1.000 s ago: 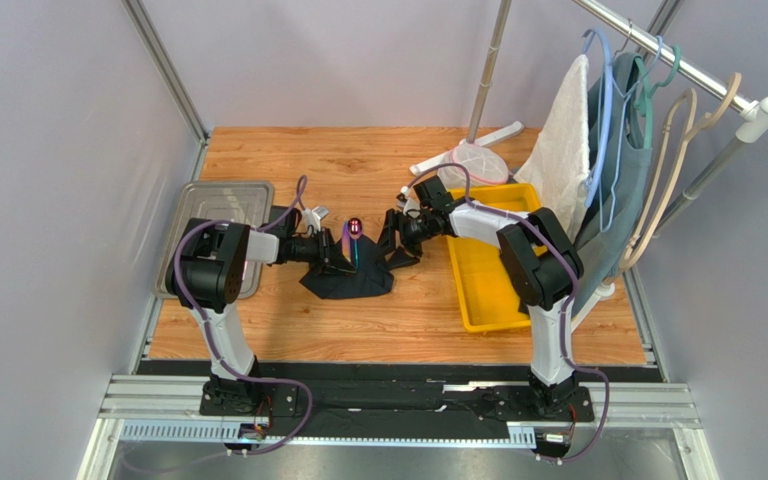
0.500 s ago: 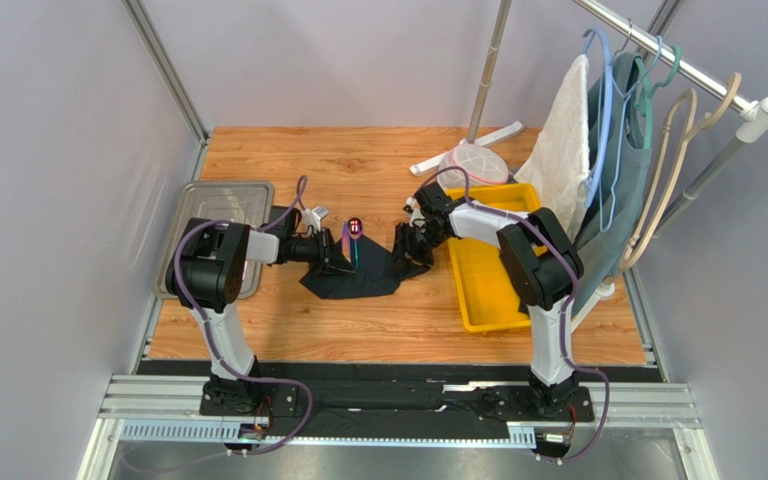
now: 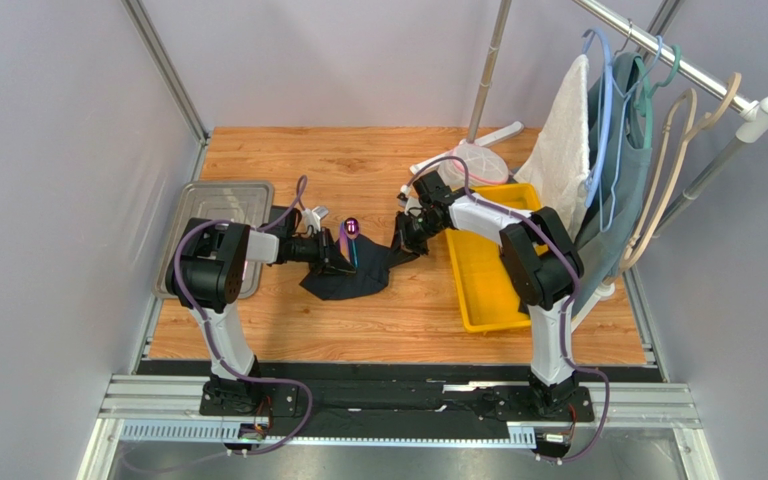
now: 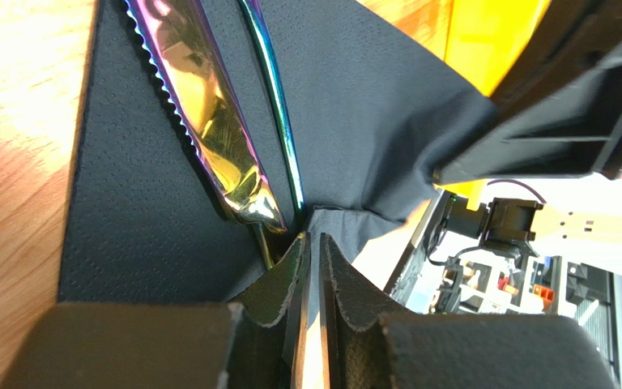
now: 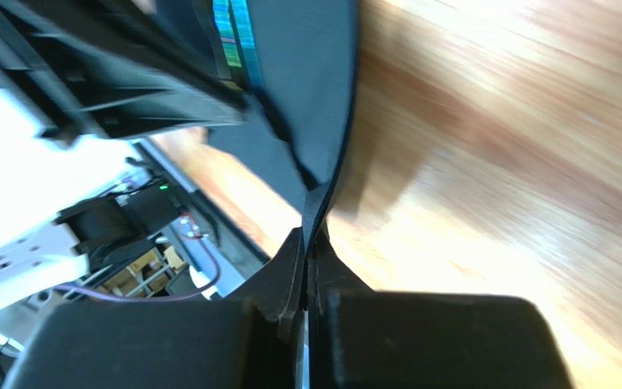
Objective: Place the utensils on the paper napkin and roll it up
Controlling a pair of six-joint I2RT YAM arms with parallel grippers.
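While my right gripper (image 5: 310,235) clamps the napkin's (image 5: 306,81) raised right corner, the utensils (image 3: 353,240) lie on the sheet just left of it, long axes running far-to-near. My left gripper (image 4: 313,243) is nearly closed, seemingly nipping a napkin fold at their handle end. I'd carry the right corner leftward, across them.

Even overhead light is filling the top view, casting soft shadows; glare is flaring off the knife (image 4: 209,121) while the napkin (image 4: 355,105) is showing crisp texture; the desk (image 5: 492,121) is blurring in the right wrist view; the fingers (image 5: 419,340) there are looking soft.
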